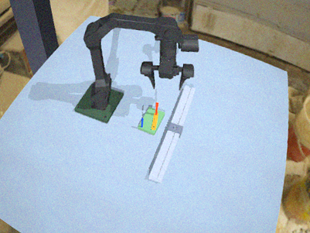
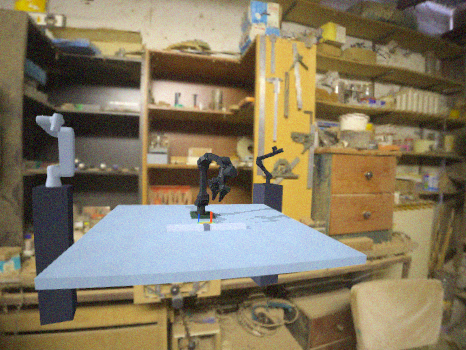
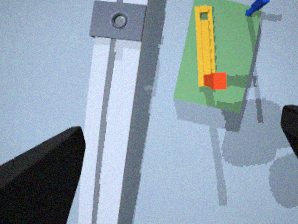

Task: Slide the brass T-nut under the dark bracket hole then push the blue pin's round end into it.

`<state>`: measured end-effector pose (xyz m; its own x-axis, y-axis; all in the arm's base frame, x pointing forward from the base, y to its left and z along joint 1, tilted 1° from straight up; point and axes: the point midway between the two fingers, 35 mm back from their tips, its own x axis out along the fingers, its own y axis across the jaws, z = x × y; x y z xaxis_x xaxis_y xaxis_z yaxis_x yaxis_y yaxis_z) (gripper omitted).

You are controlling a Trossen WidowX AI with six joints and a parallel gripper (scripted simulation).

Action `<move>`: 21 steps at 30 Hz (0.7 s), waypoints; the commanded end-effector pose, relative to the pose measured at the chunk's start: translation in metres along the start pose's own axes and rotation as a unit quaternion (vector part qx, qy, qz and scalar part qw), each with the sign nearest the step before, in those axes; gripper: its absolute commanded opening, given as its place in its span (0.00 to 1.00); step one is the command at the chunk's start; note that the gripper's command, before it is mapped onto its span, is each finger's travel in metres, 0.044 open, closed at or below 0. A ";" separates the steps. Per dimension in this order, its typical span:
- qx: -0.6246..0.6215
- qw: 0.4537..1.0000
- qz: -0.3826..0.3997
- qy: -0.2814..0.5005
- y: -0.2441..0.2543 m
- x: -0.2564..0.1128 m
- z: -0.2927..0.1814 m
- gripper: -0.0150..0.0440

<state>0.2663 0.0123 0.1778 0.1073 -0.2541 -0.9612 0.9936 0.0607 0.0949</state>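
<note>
Shelves and drawers crowd the room behind a pale blue surface (image 1: 214, 190) (image 2: 200, 255) (image 3: 40, 60). On it the green tray (image 1: 146, 128) (image 3: 235, 47) lies beside the aluminum rail (image 1: 163, 154) (image 2: 182, 228) (image 3: 100, 150), and the dark bracket (image 1: 174, 128) (image 2: 207, 227) (image 3: 102, 27) straddles that rail, its hole facing up. The tool (image 1: 167, 88) (image 2: 219, 196) (image 3: 184, 125) hangs above, spread wide with nothing between its fingers. The brass T-nut (image 3: 204, 50) appears to be the long yellow piece on the tray, though the view is too coarse to be certain; its orange handle (image 1: 157, 109) (image 2: 211, 217) (image 3: 216, 81) stands up at one end. The blue pin (image 1: 142, 123) (image 2: 199, 219) (image 3: 257, 7) stands close by. The likeliest trouble is a poorly centred descent: one finger could topple the slender handle or knock the pin. A grip off the handle's middle might let the nut swing, so that it meets the slot's lips crooked and jams.
</note>
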 end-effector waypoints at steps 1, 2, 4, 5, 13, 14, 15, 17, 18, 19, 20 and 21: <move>0.016 0.999 -0.039 0.010 -0.025 0.004 0.019 1.00; 0.016 0.999 -0.039 0.010 -0.027 0.005 0.022 1.00; 0.016 0.999 -0.039 0.010 -0.028 0.005 0.023 1.00; 0.016 0.999 -0.039 0.010 -0.028 0.005 0.023 1.00; 0.016 0.999 -0.039 0.010 -0.029 0.038 0.015 1.00; 0.016 0.999 -0.039 0.010 -0.030 0.044 0.014 1.00; 0.016 0.999 -0.039 0.010 -0.031 0.049 0.012 1.00; 0.016 0.999 -0.039 0.010 -0.032 0.060 0.010 1.00; 0.016 0.999 -0.039 0.010 -0.033 0.063 0.009 1.00; 0.016 0.999 -0.039 0.010 -0.033 0.063 0.008 1.00; 0.016 0.999 -0.039 0.010 -0.033 0.063 0.008 1.00; 0.016 0.999 -0.039 0.010 -0.033 0.063 0.008 1.00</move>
<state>0.2411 -0.0142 0.1217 0.0263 -0.2407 -0.9702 0.9997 0.0058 0.0257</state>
